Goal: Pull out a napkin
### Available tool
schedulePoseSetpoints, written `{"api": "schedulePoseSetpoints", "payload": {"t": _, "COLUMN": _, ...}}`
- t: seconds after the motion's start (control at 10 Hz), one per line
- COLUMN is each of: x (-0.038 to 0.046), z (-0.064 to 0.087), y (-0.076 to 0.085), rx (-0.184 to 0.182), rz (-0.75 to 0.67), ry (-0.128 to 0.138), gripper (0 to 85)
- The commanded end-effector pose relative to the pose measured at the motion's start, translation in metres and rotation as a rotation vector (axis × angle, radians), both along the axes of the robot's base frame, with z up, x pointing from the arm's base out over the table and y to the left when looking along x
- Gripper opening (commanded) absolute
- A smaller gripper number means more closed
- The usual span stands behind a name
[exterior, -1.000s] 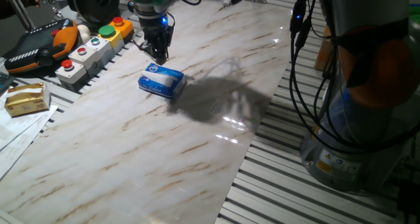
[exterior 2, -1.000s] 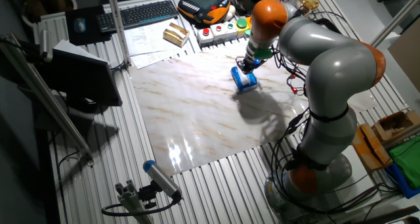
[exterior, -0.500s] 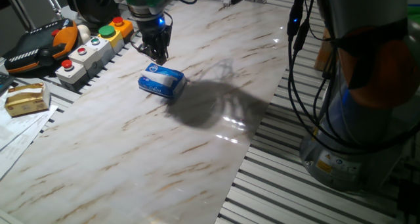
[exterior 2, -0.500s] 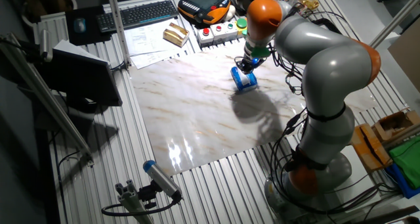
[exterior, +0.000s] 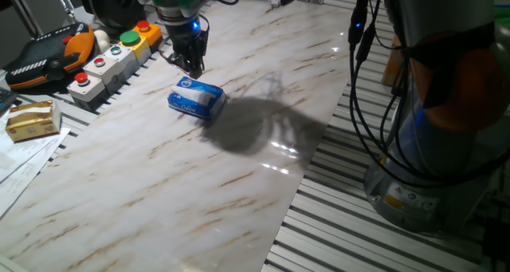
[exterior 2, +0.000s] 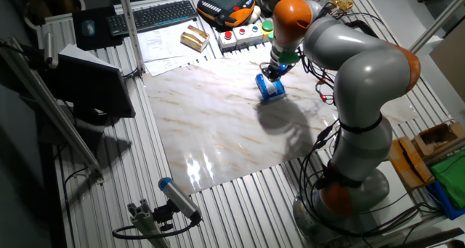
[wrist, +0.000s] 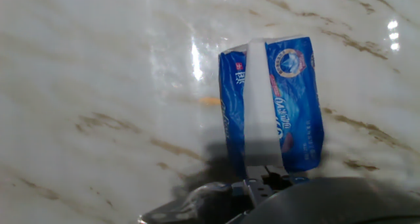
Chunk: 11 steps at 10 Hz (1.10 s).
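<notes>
nearby, button box (exterior: 111, 61) behind gripper (exterior: 192, 65), finger gap closed, above blue pack (exterior: 196, 98)

Below me a blue tissue pack (wrist: 272, 106) lies flat on the marbled worktop (wrist: 98, 86). A white strip (wrist: 261, 96) runs along its middle toward my gripper (wrist: 266, 181), whose tips sit at the pack's near end.
</notes>
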State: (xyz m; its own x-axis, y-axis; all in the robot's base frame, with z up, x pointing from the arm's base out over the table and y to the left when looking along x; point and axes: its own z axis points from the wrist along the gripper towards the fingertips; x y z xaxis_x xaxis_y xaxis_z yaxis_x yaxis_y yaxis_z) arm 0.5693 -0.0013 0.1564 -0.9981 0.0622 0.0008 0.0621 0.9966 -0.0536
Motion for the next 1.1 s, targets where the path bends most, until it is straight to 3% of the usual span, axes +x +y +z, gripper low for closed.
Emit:
{"api": "schedulePoseSetpoints", "payload": {"t": 0.0, "x": 0.0027, "z": -0.003, "y": 0.0, "rx": 0.001, "rz": 0.0, "ry": 0.001, "gripper": 0.7}}
{"api": "schedulePoseSetpoints", "payload": {"t": 0.4, "x": 0.0204, "z": -0.024, "y": 0.0, "rx": 0.038, "rz": 0.026, "ry": 0.002, "gripper": 1.0}}
{"api": "schedulePoseSetpoints", "payload": {"t": 0.8, "x": 0.0264, "z": -0.032, "y": 0.001, "rx": 0.032, "rz": 0.054, "ry": -0.006, "gripper": 29.3}}
{"api": "schedulePoseSetpoints", "payload": {"t": 1.0, "x": 0.0278, "z": -0.035, "y": 0.002, "rx": 0.026, "rz": 0.055, "ry": -0.01, "gripper": 29.7}}
